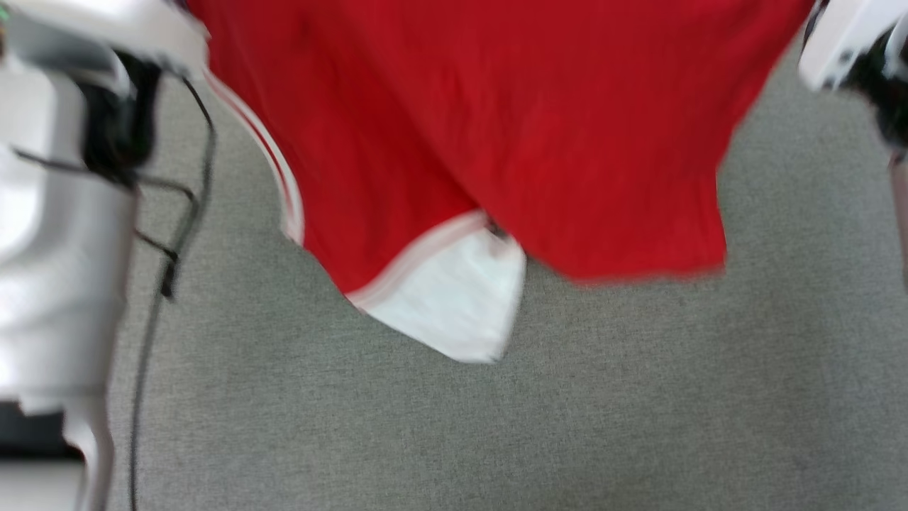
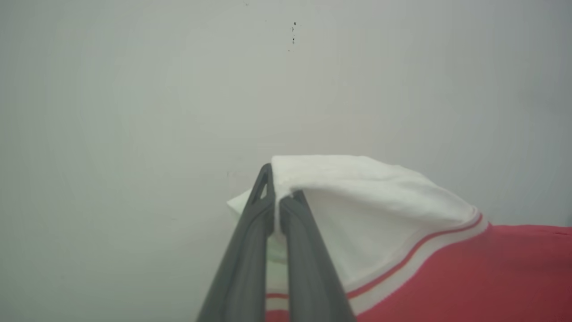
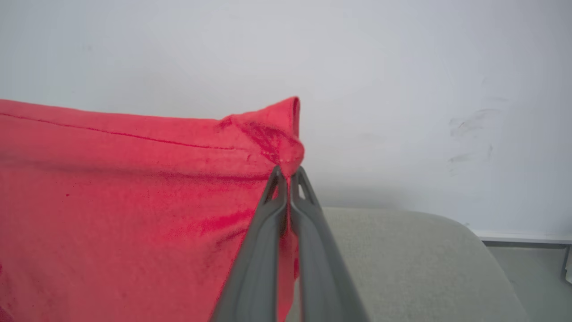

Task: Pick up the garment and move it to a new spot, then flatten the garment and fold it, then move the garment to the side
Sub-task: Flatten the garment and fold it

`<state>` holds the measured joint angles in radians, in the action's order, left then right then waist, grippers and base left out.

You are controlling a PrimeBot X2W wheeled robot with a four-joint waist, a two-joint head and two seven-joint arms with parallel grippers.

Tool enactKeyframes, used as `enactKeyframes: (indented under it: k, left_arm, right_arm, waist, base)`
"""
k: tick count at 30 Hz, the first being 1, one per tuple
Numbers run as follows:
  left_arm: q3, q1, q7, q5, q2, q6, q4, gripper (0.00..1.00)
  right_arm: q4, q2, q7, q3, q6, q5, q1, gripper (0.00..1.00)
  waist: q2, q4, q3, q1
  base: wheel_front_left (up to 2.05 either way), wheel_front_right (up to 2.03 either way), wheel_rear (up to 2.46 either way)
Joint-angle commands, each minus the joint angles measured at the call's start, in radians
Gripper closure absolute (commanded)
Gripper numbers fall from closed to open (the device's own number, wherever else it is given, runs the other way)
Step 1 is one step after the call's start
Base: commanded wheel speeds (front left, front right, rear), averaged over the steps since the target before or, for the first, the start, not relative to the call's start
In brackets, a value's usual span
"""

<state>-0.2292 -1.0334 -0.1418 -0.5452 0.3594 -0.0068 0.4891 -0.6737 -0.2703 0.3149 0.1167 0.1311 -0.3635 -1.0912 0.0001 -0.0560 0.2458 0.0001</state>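
At the left of the head view stands the pale left forearm (image 1: 57, 248), a black cable (image 1: 142, 355) trailing beside it. The left gripper (image 2: 281, 183) is closed tight on a white sleeve (image 2: 357, 201) of the garment (image 1: 496, 106), seen against a plain wall (image 2: 134, 89). The garment hangs spread in the air between both arms, above the grey desk (image 1: 567, 426) and clear of it; the head view is blurred. Its red body sags in the middle, and a second white flap (image 1: 454, 305) dangles lowest. At the right, the right gripper (image 3: 288, 172) is pinched closed on a red corner of the hem.
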Motion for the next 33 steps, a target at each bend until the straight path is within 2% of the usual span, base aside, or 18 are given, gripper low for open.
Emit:
enactKeyframes:
  k: [1,8,19,26,33]
  left_arm:
    - [0.002,-0.06,-0.012,0.008,0.008,-0.005,0.026,1.0]
    - [0.001,-0.359,-0.04,0.055,0.056,-0.029,0.147,1.0]
    - [-0.006,-0.712,0.001,0.098,0.132,-0.05,0.187,1.0]
    - [-0.004,-0.734,-0.019,0.076,0.127,-0.068,0.249,1.0]
    - [-0.002,-0.662,-0.052,0.036,0.113,-0.09,0.337,1.0]
  right_arm:
    - [-0.007,-0.001,-0.026,-0.014,-0.001,0.019,-0.045,1.0]
    - [-0.025,0.018,-0.145,-0.073,-0.001,0.094,-0.274,1.0]
    - [-0.041,0.006,-0.187,-0.087,-0.001,0.148,-0.597,1.0]
    - [-0.082,0.015,-0.205,-0.048,-0.001,0.132,-0.638,1.0]
    - [-0.137,0.009,-0.22,0.014,-0.001,0.09,-0.587,1.0]
  waist:
    - [-0.0001,-0.002,0.023,-0.0001]
    - [-0.0001,-0.007,0.13,-0.0001]
    - [-0.0001,-0.023,0.389,-0.0001]
    - [-0.0001,-0.012,0.481,-0.0001]
    - [-0.0001,0.006,0.495,-0.0001]
  base:
    - [0.0,0.0,0.0]
    - [0.0,0.0,0.0]
    - [0.0,0.0,0.0]
    - [0.0,0.0,0.0]
    - [0.0,0.0,0.0]
